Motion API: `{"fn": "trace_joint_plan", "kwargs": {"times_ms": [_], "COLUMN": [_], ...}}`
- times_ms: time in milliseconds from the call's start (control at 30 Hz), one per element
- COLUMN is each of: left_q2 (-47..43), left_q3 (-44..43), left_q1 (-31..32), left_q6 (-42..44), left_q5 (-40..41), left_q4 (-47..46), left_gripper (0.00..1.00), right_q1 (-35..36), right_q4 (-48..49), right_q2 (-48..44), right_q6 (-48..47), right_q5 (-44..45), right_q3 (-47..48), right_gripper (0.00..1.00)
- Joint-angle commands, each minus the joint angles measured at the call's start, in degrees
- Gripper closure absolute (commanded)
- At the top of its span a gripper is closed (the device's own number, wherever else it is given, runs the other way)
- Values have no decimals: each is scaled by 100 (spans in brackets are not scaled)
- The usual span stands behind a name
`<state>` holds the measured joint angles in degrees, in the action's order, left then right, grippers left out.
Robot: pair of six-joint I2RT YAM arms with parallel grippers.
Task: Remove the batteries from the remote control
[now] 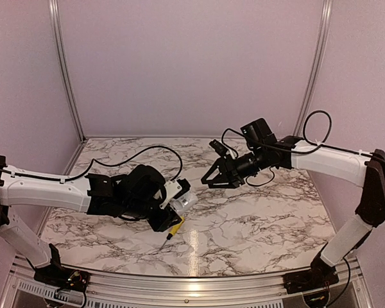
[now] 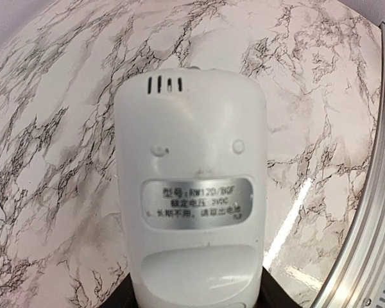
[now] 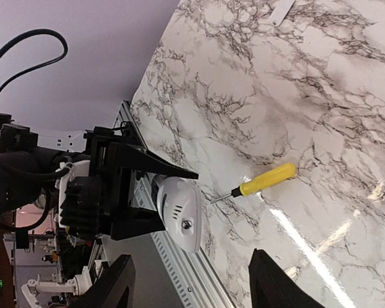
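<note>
My left gripper (image 1: 174,206) is shut on the remote control (image 1: 181,192), a white plastic body held just above the marble table. In the left wrist view the remote control (image 2: 192,192) fills the middle, back side up, with slots near its top and a silver label, and a black finger presses each lower side. My right gripper (image 1: 212,179) hangs open and empty above the table's middle, a little right of the remote. Its view shows the remote's (image 3: 179,215) rounded end sticking out of the left gripper. The batteries are hidden.
A yellow-handled screwdriver (image 1: 174,228) lies on the table (image 1: 256,218) just in front of the left gripper, also the screwdriver (image 3: 266,179) in the right wrist view. A small white piece (image 3: 283,11) lies farther off on the marble. The aluminium frame rail (image 2: 366,256) runs along the table's near edge.
</note>
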<state>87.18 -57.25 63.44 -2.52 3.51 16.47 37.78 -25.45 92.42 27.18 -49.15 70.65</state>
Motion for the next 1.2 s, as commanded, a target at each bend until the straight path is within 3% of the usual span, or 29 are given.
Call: {"fn": "trace_joint_plan", "kwargs": {"times_ms": [0,300,533,833,1167], "left_q2": [-343,-227,97,449,699], "left_q3": [264,61,-445,-605,-365], "left_q1": [-3,-22,-271,-712,-1025], "left_q6": [-964,-2934,-4526,-6478,-8650], "left_q5": [380,1389,1965,1993,1438], "left_q4": [-321,-92,762,1829,1772], "left_gripper": [70,69,70,79,82], "right_q1": [-403,-763,-763,-757,-762], "right_q4": [-136,-52,93,-33,-13], "right_q2": [-477,-1043,-1320,-1672,-1958], "right_q6": [141,698,1052,1260,1470], "right_q5": [798,1904,2194,2537,2657], "right_q3": [-303,-840,-1097,-1231,-1518], "right_gripper": [40,40,40,40,40]}}
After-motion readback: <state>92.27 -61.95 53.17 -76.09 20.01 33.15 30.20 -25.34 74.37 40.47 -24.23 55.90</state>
